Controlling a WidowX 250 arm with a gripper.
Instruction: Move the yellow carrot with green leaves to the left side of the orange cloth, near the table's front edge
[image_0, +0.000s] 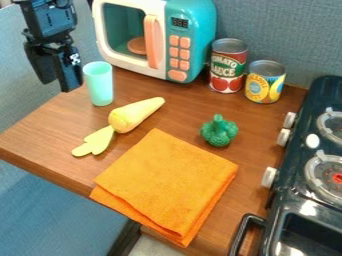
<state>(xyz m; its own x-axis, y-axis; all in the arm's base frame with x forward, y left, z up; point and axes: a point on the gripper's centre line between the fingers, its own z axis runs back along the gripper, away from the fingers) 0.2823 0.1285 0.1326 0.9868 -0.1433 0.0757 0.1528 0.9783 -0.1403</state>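
Two cans (228, 62), printed labels (265, 90) | microwave display (180, 22) | end effector (57, 86) near cup (99, 85)

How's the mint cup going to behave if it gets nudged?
Likely tippy: the cup is upright and taller than wide. Once down it would probably roll, given its round wall, and the edge of the table is close. Probably light too, if it's the plastic it looks like.

You've got a mint-green, slightly tapered cup (99, 85) standing upright, mouth up, on the brown wood-look tabletop (50, 130), near the teal-and-white toy microwave's (199, 27) lower left corner.
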